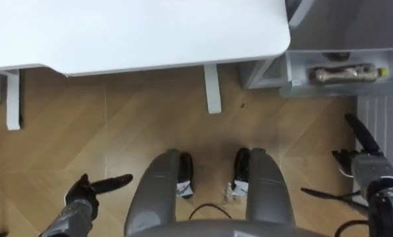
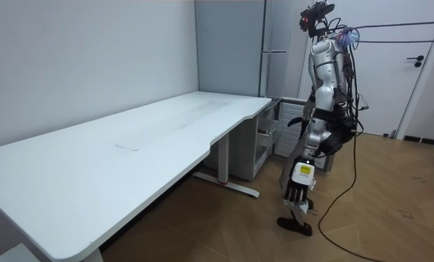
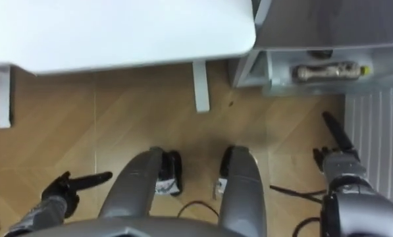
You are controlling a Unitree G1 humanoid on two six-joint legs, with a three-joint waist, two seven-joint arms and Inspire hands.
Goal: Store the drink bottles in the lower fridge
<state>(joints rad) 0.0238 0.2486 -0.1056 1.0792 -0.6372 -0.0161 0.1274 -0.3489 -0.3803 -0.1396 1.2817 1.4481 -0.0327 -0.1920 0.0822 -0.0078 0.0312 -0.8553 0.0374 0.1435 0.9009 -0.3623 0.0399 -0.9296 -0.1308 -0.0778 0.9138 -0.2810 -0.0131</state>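
Beige bottle (image 1: 346,74), as it seems, lies on its side in the open grey fridge compartment (image 1: 301,87) at far right. Its long axis runs left to right, yellow cap to the right. The right hand (image 1: 366,163), fingers straight, apart and empty, is the nearer one, with the bottle straight beyond it. The left hand (image 1: 84,192), fingers loose and empty, hangs near left, well apart.

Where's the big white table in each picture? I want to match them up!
Left eye view: the white table runs across the top.
Right eye view: the white table runs across the top too.
Room view: the white table fills the left and middle; the robot stands by its far end.
Shared landmark: the white table leg nearest the robot.
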